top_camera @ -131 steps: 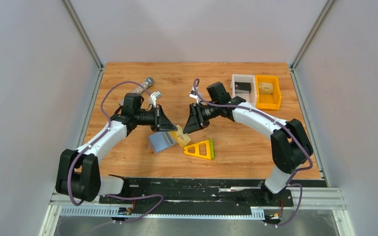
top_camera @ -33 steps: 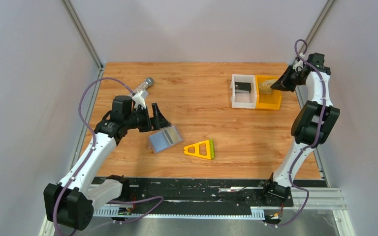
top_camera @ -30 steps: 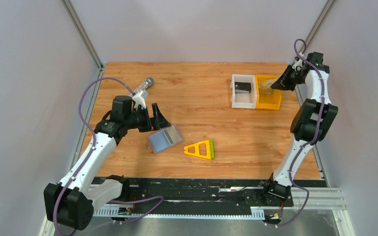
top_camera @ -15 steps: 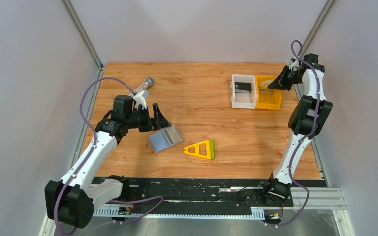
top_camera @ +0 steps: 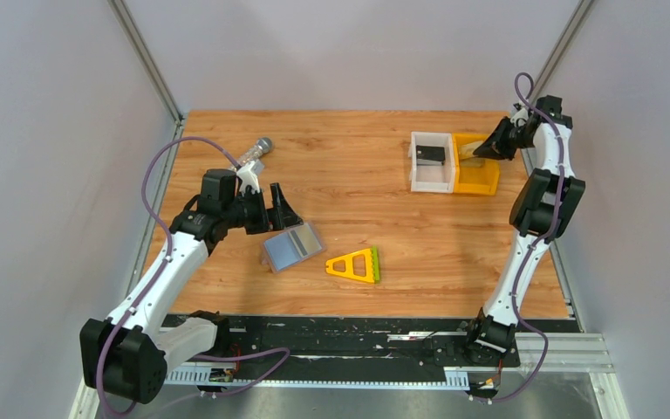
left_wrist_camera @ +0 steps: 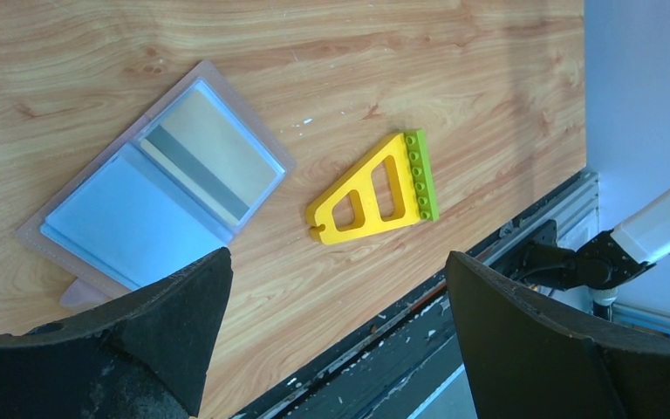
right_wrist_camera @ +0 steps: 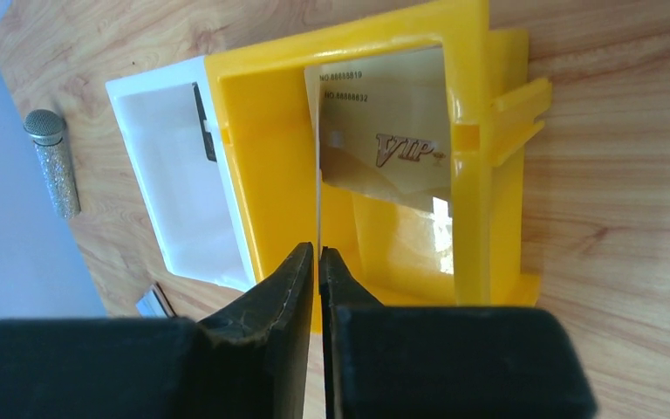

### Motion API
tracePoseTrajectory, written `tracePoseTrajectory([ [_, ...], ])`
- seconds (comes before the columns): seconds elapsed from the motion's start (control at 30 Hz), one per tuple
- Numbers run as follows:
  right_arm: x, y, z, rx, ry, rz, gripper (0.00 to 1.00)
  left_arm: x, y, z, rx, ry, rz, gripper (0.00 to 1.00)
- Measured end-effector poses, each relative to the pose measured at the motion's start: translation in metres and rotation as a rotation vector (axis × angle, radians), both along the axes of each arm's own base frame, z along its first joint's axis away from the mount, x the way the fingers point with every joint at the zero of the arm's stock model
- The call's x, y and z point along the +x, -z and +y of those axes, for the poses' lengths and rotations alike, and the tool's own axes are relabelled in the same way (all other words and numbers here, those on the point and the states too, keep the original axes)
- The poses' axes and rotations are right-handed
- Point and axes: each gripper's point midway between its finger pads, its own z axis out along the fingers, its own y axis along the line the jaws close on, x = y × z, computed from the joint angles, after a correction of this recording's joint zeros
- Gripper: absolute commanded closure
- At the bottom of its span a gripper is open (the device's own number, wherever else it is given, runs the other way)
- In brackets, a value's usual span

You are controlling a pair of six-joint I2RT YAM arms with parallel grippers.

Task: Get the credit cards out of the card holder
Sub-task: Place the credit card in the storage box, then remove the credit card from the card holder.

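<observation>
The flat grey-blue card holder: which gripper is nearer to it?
Left. The left gripper hovers beside the card holder; the right gripper is far away at the orange bin.

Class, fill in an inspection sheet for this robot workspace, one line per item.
Surface: wood-grain table, white flecks.
Job's things: card holder lies open, striped tan card in one pocket; gold VIP card in orange bin.
Clutter: yellow-green triangle, microphone, white bin holding a dark item.
Grippers: left gripper open near the holder; right gripper almost closed on an edge-on card over the orange bin.
Cables: purple cables along both arms, no snags seen.
Surroundings: grey walls, metal frame posts.
</observation>
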Motion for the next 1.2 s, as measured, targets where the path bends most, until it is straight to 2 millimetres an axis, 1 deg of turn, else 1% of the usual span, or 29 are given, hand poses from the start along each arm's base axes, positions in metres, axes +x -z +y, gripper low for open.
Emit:
tracePoseTrajectory([
  [0.13, 0.006, 0.003, -0.004, -0.008, 0.004, -0.008, 0.87, 0.000, 0.000, 0.001, 0.003, -0.003, 0.000, 0.00],
  [0.33, 0.010, 0.006, -0.010, -0.033, 0.021, -0.007, 0.84, 0.000, 0.000, 0.000, 0.002, -0.004, 0.000, 0.00],
  [0.53, 0.018, -0.001, -0.019, -0.058, 0.045, -0.039, 0.77, 0.001, 0.002, 0.000, 0.002, -0.005, 0.006, 0.00],
  [0.63, 0.022, -0.004, -0.024, -0.073, 0.064, -0.054, 0.72, 0.001, 0.002, 0.000, 0.003, -0.005, 0.009, 0.00],
  [0.73, 0.027, -0.006, -0.029, -0.090, 0.087, -0.064, 0.64, 0.001, 0.003, 0.000, 0.004, -0.006, 0.011, 0.00],
  [0.93, 0.038, -0.013, -0.042, -0.131, 0.161, -0.086, 0.60, 0.001, 0.005, 0.004, 0.020, -0.025, 0.018, 0.00],
  [1.03, 0.039, -0.027, -0.047, -0.148, 0.202, -0.105, 0.60, 0.001, 0.007, 0.008, 0.038, -0.048, 0.020, 0.00],
  [1.13, 0.034, -0.055, -0.044, -0.142, 0.231, -0.141, 0.60, -0.001, 0.009, 0.012, 0.053, -0.068, 0.034, 0.00],
  [1.2, 0.027, -0.077, -0.036, -0.138, 0.240, -0.170, 0.60, -0.002, 0.012, 0.013, 0.059, -0.079, 0.049, 0.00],
])
